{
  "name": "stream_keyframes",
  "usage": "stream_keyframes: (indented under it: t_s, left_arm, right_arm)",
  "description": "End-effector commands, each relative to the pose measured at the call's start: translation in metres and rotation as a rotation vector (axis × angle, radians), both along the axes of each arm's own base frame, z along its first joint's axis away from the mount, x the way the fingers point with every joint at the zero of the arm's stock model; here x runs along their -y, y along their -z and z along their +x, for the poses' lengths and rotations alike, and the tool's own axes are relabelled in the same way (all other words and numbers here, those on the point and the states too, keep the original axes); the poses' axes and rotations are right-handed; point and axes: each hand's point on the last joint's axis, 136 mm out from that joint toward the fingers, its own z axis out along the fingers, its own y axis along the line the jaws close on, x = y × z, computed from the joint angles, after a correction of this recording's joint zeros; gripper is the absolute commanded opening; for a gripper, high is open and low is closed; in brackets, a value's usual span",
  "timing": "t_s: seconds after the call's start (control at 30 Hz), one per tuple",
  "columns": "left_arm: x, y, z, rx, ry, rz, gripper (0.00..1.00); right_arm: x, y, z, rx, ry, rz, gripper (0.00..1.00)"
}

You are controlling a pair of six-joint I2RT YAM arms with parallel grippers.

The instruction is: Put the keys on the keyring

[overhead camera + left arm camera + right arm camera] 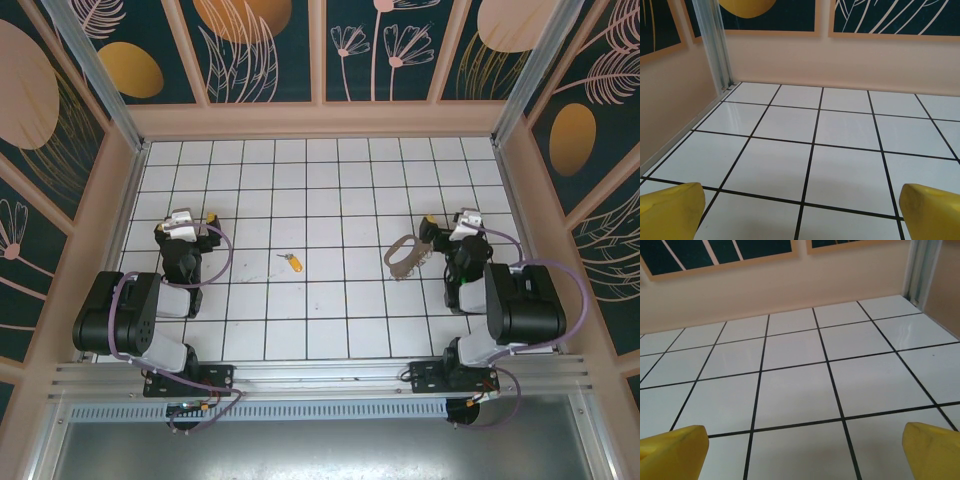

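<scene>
The keys (291, 261) lie flat on the white tiles (330, 200) just left of the frame's centre: a thin silvery piece pointing left, with a small yellow head at its right end. The keyring (403, 255) lies well apart from them, right of centre, a pale tan-grey loop. Small silvery bits run along its right side. Nothing is threaded together yet.
</scene>
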Motion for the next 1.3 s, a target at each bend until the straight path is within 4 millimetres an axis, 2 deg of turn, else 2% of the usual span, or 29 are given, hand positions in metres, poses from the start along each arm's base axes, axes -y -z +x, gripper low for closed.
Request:
stream_keyframes:
  t_s: [0.0, 0.13, 0.27, 0.37, 0.43, 0.5, 0.63, 0.83, 1.03, 1.27]
  left_arm:
    - [-0.002, -0.02, 0.007, 0.033, -0.007, -0.01, 0.99]
    - [-0.003, -0.033, 0.024, -0.064, -0.025, -0.029, 0.99]
    - [-0.002, -0.063, 0.014, -0.032, -0.03, -0.141, 0.99]
    - [0.024, -0.084, 0.005, -0.025, 0.097, -0.244, 0.99]
    - [0.056, -0.1, 0.001, -0.032, 0.236, -0.348, 0.99]
    - [0.077, -0.1, 0.002, -0.122, 0.274, -0.431, 0.99]
    - [0.143, -0.095, -0.002, -0.28, 0.511, -0.507, 0.99]
    - [0.209, -0.093, -0.019, -0.292, 0.626, -0.493, 0.99]
    - [0.237, -0.073, -0.028, -0.362, 0.672, -0.488, 0.99]
    - [0.252, -0.075, -0.045, -0.362, 0.767, -0.491, 0.99]
  right_arm:
    - [0.006, -0.037, 0.005, 0.052, 0.039, 0.013, 0.99]
    - [0.006, -0.06, 0.003, 0.03, 0.059, 0.107, 0.99]
    - [0.002, -0.066, -0.003, -0.058, 0.073, 0.213, 0.99]
    - [-0.004, -0.056, -0.011, -0.159, 0.068, 0.271, 0.99]
    - [-0.012, -0.045, -0.019, -0.235, 0.042, 0.303, 0.99]
    - [-0.018, -0.034, -0.028, -0.303, 0.027, 0.327, 0.99]
    - [-0.025, -0.023, -0.044, -0.405, 0.015, 0.363, 0.99]
    - [-0.029, -0.013, -0.05, -0.519, 0.009, 0.354, 0.97]
    - [-0.037, 0.023, -0.045, -0.681, -0.008, 0.316, 0.86]
    - [-0.047, 0.059, -0.036, -0.821, 0.004, 0.244, 0.64]
